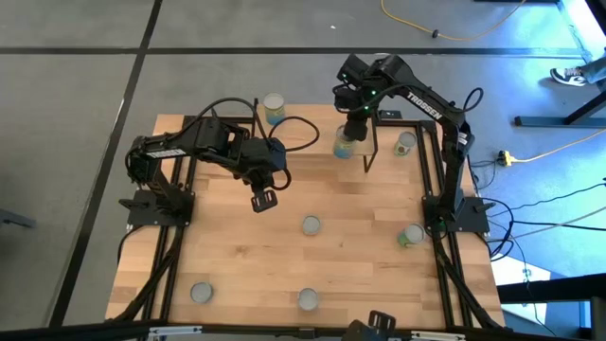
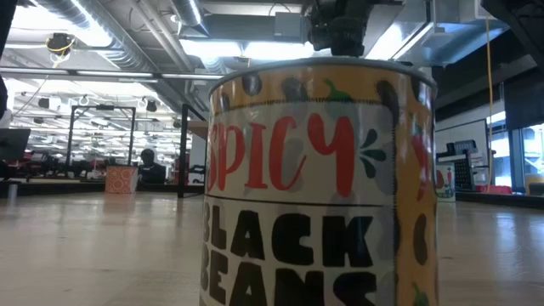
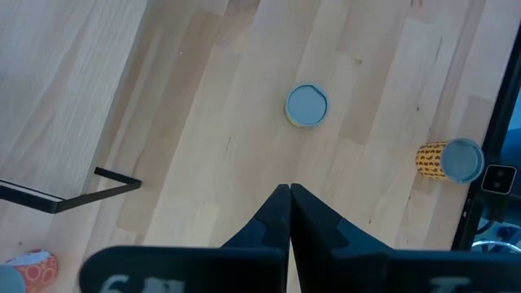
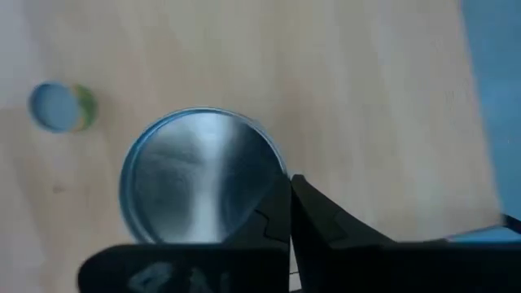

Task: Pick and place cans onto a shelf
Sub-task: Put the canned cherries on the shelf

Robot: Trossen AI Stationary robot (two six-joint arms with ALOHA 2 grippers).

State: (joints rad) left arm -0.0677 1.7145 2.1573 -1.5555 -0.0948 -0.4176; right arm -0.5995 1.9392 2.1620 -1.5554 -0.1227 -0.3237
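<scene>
You see the worktop (image 1: 284, 246) with wide open room in its middle. Most of the cans stand near its edges. One can (image 1: 274, 107) stands at the far edge, and two more, (image 1: 201, 293) and (image 1: 308, 300), stand close to the near edge. On the right side, one can (image 1: 412, 235) is next to the right arm's base and another can (image 1: 405, 143) is near the far right corner. A single can (image 1: 311, 225) stands alone in the middle.

The shelf (image 1: 374, 142) is at the far side; you see mostly its light wooden top.

The right end effector (image 4: 290, 213) has its fingers together and holds nothing. It hangs over the rim of a can (image 4: 199, 175) with a silvery top, on the shelf.

The left end effector (image 3: 290, 218) is also closed and empty. It hovers over the bare wood in the middle-left part, well apart from every can.

In the low view, a black beans can (image 2: 319, 183) stands very close to the camera and hides much of the worktop.
</scene>
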